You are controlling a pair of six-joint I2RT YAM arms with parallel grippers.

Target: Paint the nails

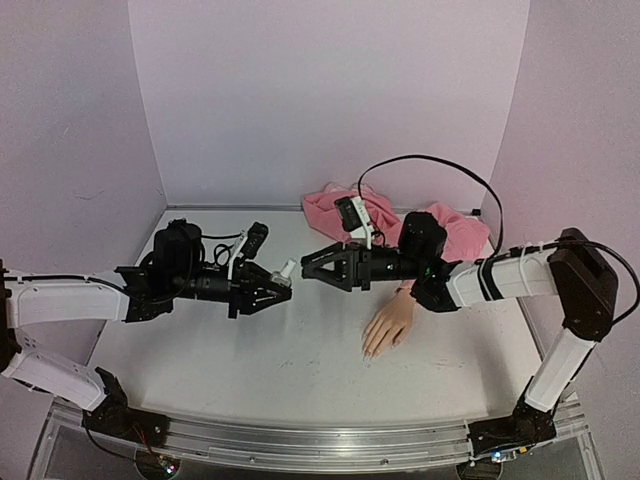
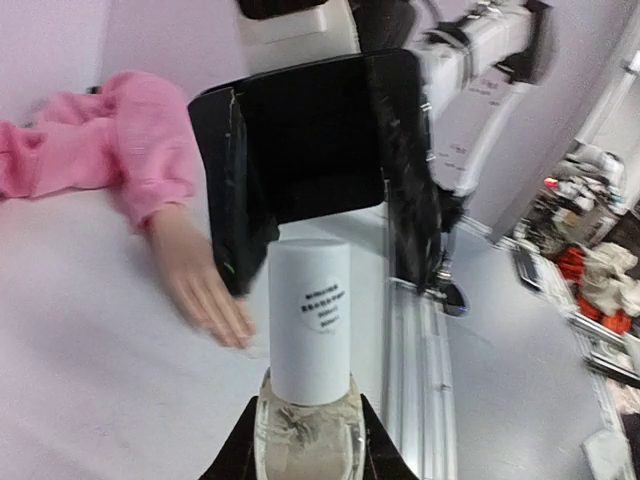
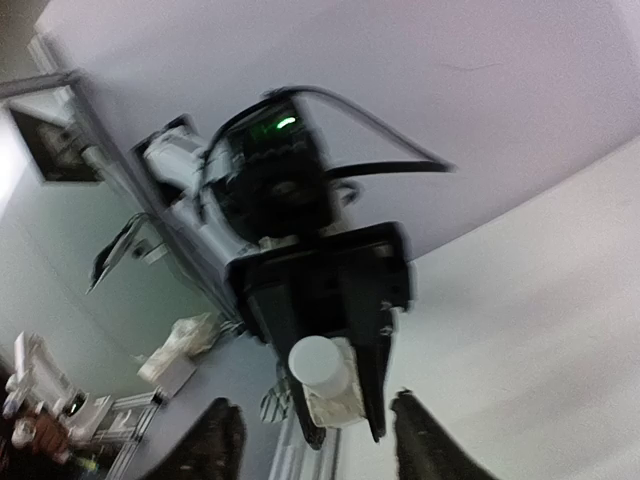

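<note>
Clamping the bottle (image 1: 286, 270) by its glass body in the left gripper (image 1: 276, 280), shut narrow around it, with the white cap (image 2: 310, 318) aimed across the table (image 1: 250, 370) toward the right edge. Meeting that cap head-on with the right gripper (image 1: 308, 262), jaws apart, wider than the cap and holding nothing; tips just short of it or barely around it, hard to tell which from above. Keeping the bottle's long axis tilted, cap end pointing up and to the right.

Lying lower and to the right of that meeting point: the mannequin hand (image 1: 390, 322), palm down on the table, right of its middle, beneath the right forearm. Wrist toward the far right corner, fingers toward the near edge, with the nails (image 1: 371, 349) at their near ends, too small from above to tell apart. Much nearer the right arm than the left.

Calls, most likely, for a pinch on the cap and a twist before any painting.

Smooth matte cylinder for the cap, with a small round printed label; squat clear glass below, pale inside. Beige and smooth for the hand, fleecy bunched pink for the sleeve (image 1: 455, 232), dull scuffed white for the table.
</note>
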